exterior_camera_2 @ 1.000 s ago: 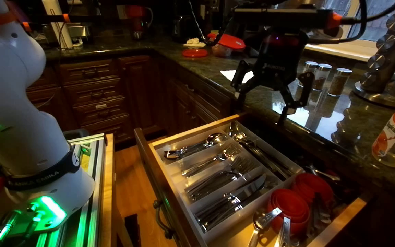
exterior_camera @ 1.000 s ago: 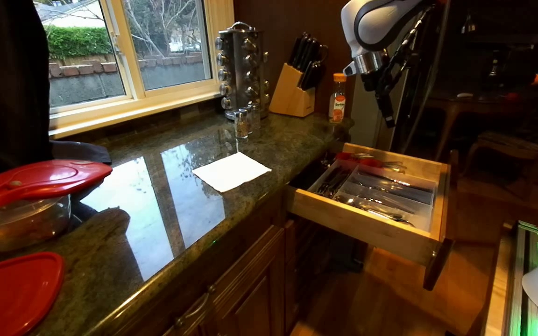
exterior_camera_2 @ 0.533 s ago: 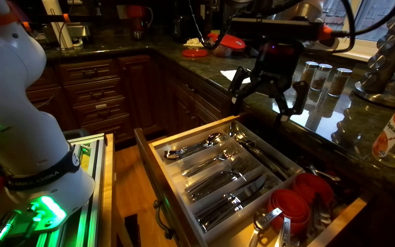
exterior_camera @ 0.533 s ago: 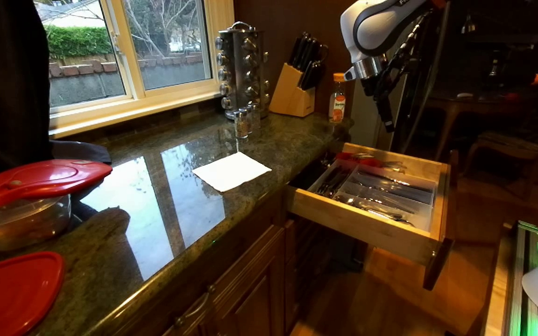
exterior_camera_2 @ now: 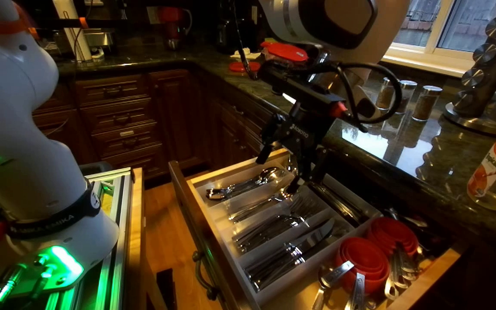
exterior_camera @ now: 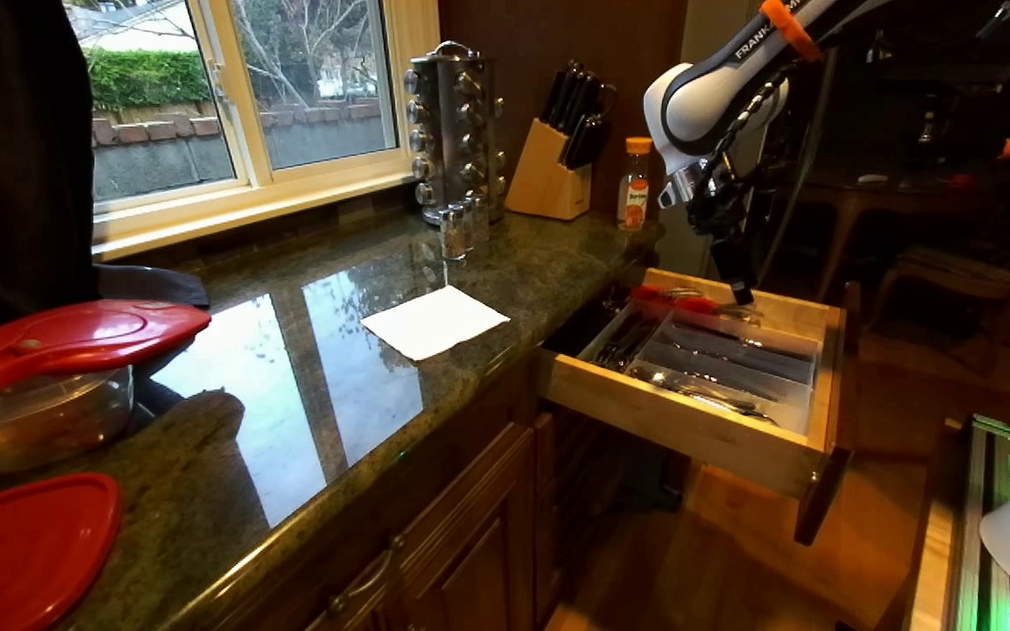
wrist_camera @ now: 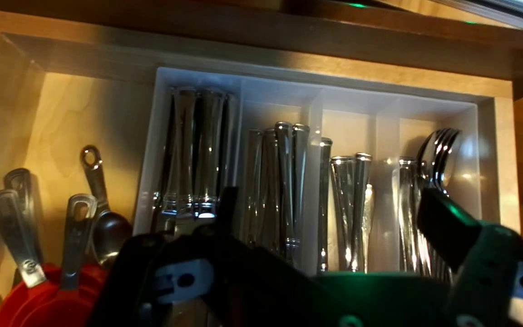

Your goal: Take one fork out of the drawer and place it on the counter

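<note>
The pale-wood drawer (exterior_camera: 689,428) stands open with a divided cutlery tray in it; its rim also shows in the wrist view (wrist_camera: 288,59). Several forks (exterior_camera_2: 269,228) lie in a middle compartment, and others (exterior_camera_2: 254,207) in the compartment beside it, toward the spoons (exterior_camera_2: 239,187). In the wrist view fork handles (wrist_camera: 284,181) show, their tines hidden by the gripper. My gripper (exterior_camera_2: 278,171) is tilted low over the tray's spoon and fork end. It is open, with nothing between its fingertips in the wrist view (wrist_camera: 329,204). The dark stone counter (exterior_camera: 522,272) runs beside the drawer.
Table knives (wrist_camera: 195,150) fill a compartment beside the forks. Red measuring cups (exterior_camera_2: 364,258) and metal measuring spoons lie at the drawer's other end. On the counter stand spice jars (exterior_camera_2: 426,103), a juice bottle (exterior_camera_2: 495,172), a knife block (exterior_camera: 549,175) and a white paper (exterior_camera: 435,322).
My gripper has come down from above the counter's edge to low over the cutlery tray. It has turned and tilted on the way and stays open. The drawer and cutlery have not moved.
</note>
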